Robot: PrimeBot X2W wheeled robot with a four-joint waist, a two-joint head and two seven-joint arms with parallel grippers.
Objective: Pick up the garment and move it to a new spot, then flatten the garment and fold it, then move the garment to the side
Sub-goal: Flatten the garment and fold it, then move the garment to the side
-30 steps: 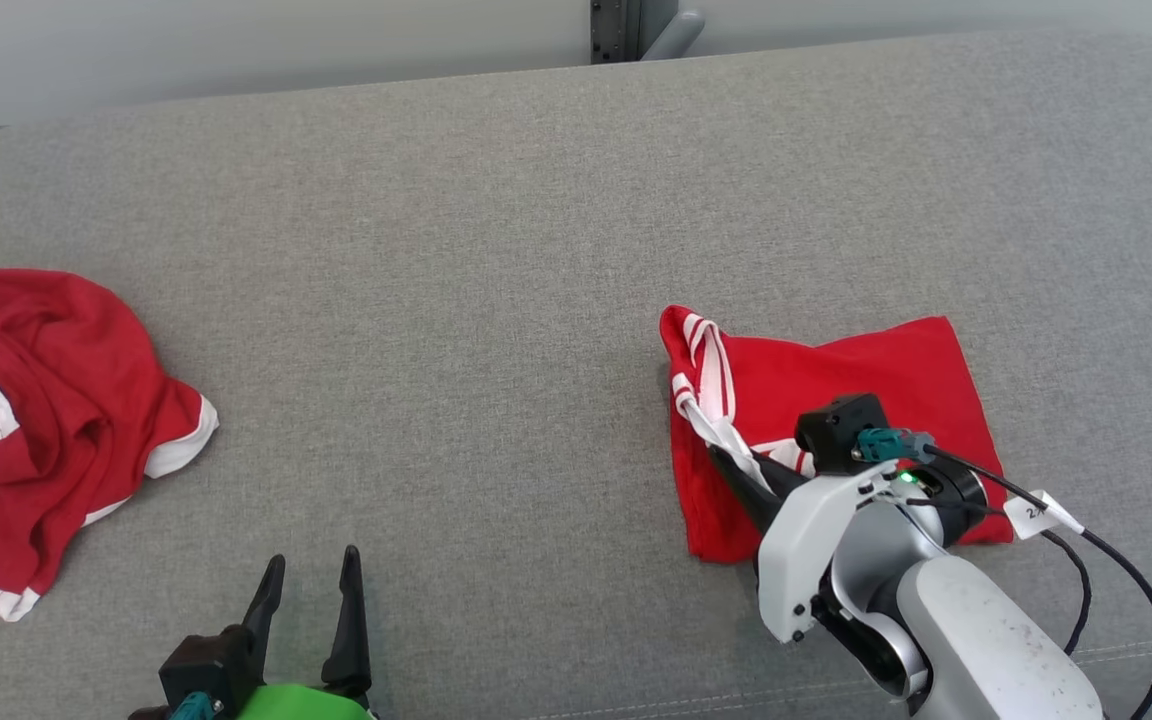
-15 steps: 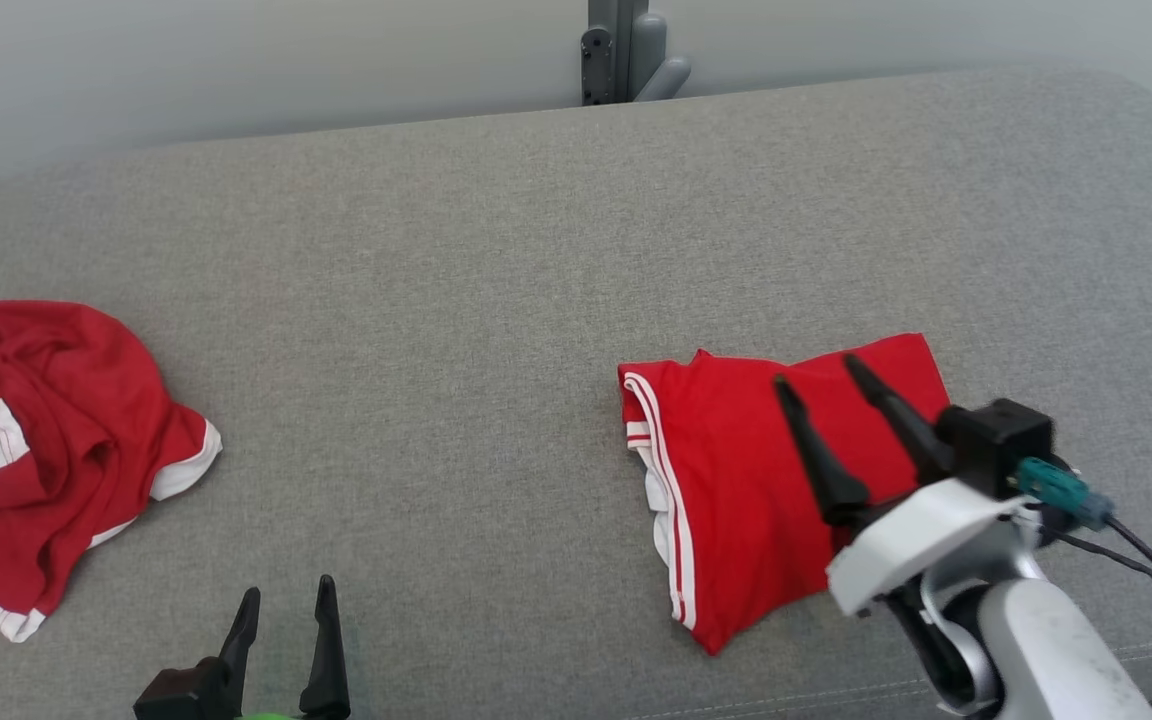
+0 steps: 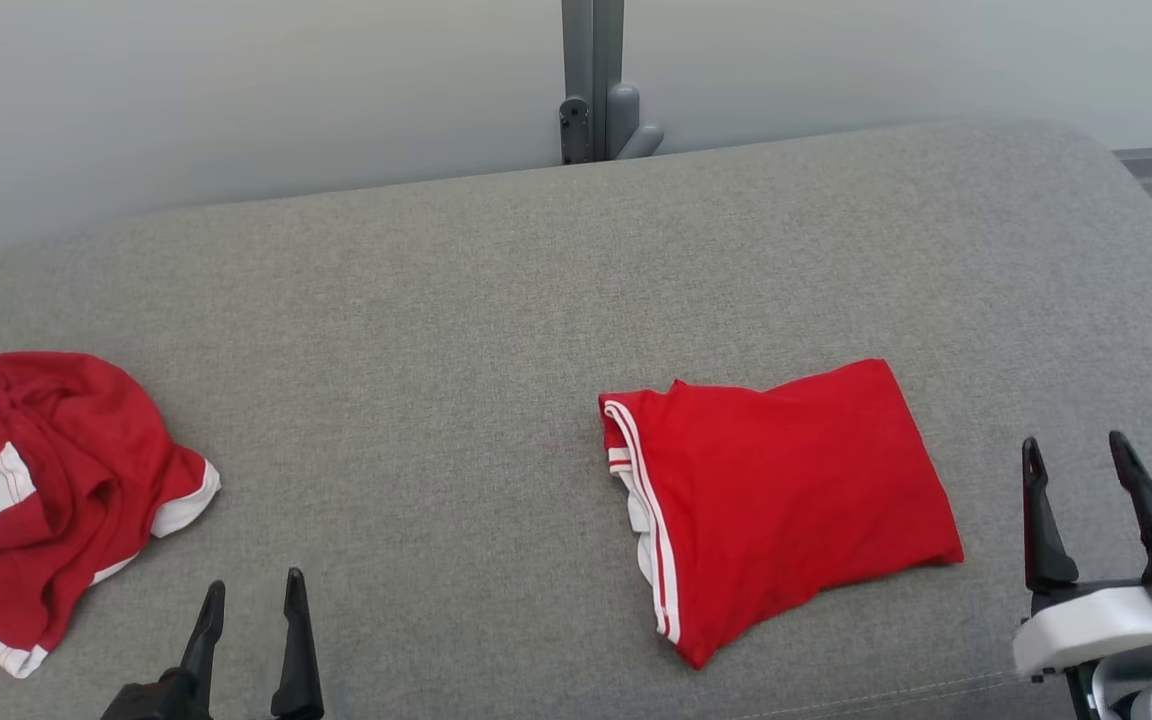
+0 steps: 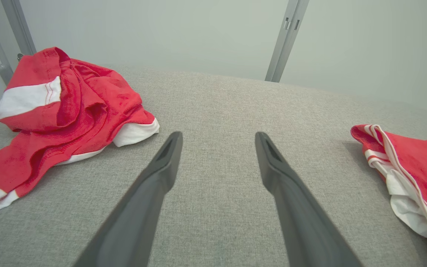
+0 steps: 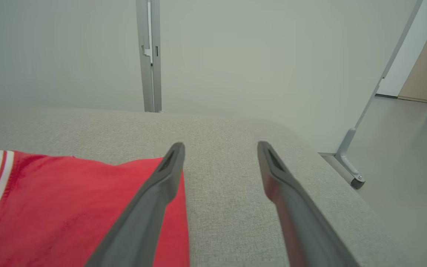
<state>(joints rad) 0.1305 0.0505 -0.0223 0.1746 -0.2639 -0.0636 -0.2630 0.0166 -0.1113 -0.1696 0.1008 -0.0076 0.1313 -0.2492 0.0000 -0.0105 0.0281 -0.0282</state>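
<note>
A folded red garment (image 3: 776,490) with white striped trim lies flat on the grey cushioned surface (image 3: 536,300), right of centre; it also appears at the right edge of the left wrist view (image 4: 417,167) and the lower left of the right wrist view (image 5: 69,207). My right gripper (image 3: 1076,455) stands open just right of the garment, apart from it, holding nothing. At the lower left my left gripper (image 3: 251,590) is open and empty, well away from the folded garment.
A second red and white garment (image 3: 46,480) lies crumpled at the left edge of the surface, also seen in the left wrist view (image 4: 61,111). A grey post (image 3: 591,80) stands behind the surface. Bare floor (image 5: 413,148) lies beyond the surface's right edge.
My right gripper let go of the folded garment and drew back to its right, now open and clear. The garment lies flatter. The head camera has tilted upward.
</note>
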